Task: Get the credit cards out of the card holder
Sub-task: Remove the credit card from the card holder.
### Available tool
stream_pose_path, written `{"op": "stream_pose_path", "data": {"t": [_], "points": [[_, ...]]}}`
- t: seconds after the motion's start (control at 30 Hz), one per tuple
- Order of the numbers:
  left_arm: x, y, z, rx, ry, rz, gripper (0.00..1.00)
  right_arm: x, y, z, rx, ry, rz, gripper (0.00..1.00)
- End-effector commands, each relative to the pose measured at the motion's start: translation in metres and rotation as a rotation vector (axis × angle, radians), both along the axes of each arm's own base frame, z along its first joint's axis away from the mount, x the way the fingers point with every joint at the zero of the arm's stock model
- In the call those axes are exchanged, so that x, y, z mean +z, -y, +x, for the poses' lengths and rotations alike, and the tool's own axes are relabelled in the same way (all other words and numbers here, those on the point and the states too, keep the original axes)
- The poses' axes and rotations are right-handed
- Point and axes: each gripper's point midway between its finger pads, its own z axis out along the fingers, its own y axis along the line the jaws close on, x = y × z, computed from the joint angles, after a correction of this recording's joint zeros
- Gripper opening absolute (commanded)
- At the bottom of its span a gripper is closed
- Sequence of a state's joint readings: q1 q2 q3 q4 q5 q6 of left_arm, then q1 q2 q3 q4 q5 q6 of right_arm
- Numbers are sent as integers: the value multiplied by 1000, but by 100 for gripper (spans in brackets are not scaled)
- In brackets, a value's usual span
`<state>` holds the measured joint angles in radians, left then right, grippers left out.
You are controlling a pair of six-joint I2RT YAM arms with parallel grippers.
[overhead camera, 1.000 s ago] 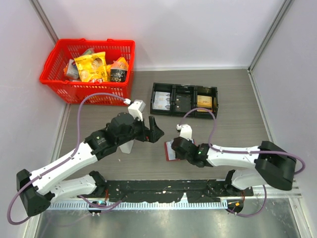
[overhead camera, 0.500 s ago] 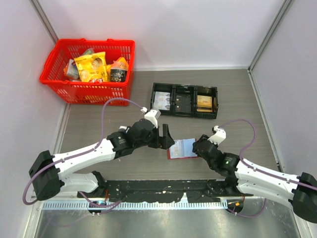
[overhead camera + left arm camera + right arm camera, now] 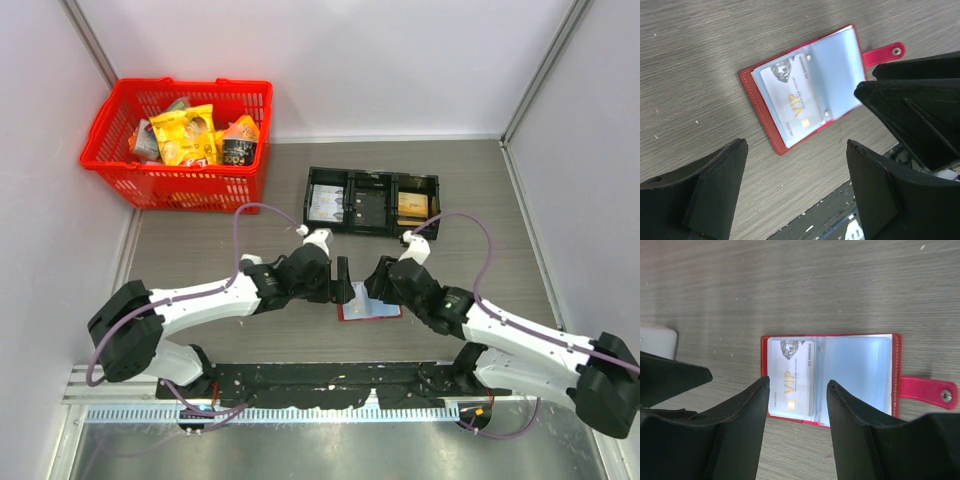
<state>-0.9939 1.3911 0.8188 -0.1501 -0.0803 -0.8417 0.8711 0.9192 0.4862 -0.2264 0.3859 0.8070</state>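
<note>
The card holder (image 3: 370, 306) is lying spread open on the table (image 3: 480, 230) between the arms, with one pale credit card (image 3: 790, 382) showing in a clear sleeve. The card is looking thin, stiff and slippery, best slid out by an exposed edge (the soft sleeve may be clinging). The left gripper (image 3: 796, 150) and right gripper (image 3: 797, 385) are both hanging spread above it, pinching nothing, having closed in from either side since half a second ago.

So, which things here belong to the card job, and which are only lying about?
Job:
open red card holder
VIP credit card in its sleeve
left gripper and right gripper, both open

Lying about:
red basket
snack packets
black tray
</note>
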Motion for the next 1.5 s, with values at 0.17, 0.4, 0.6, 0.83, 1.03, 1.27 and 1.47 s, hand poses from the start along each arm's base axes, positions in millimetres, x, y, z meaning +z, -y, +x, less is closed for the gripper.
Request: {"op": "stream_pose_path", "data": {"t": [0.17,0.4,0.6,0.83,1.03,1.27,1.47], "points": [[-8,15,19,39,4,42,66,-7,-32,12,165,-55,188,49],[-27,21,25,34,-27,114,55,-31,-34,8,222,-136,238,47],[-49,21,21,29,-77,169,47,-47,-31,6,221,-182,237,45],[-71,20,12,10,-142,207,39,-57,-32,-1,242,-217,249,43],[-82,16,5,12,-177,223,27,-58,-35,-3,265,-227,257,42],[-91,8,0,24,-201,246,15,-41,-45,-7,332,-183,309,41],[-96,6,-3,27,-216,253,8,-25,-52,-11,394,-135,371,40]]}}
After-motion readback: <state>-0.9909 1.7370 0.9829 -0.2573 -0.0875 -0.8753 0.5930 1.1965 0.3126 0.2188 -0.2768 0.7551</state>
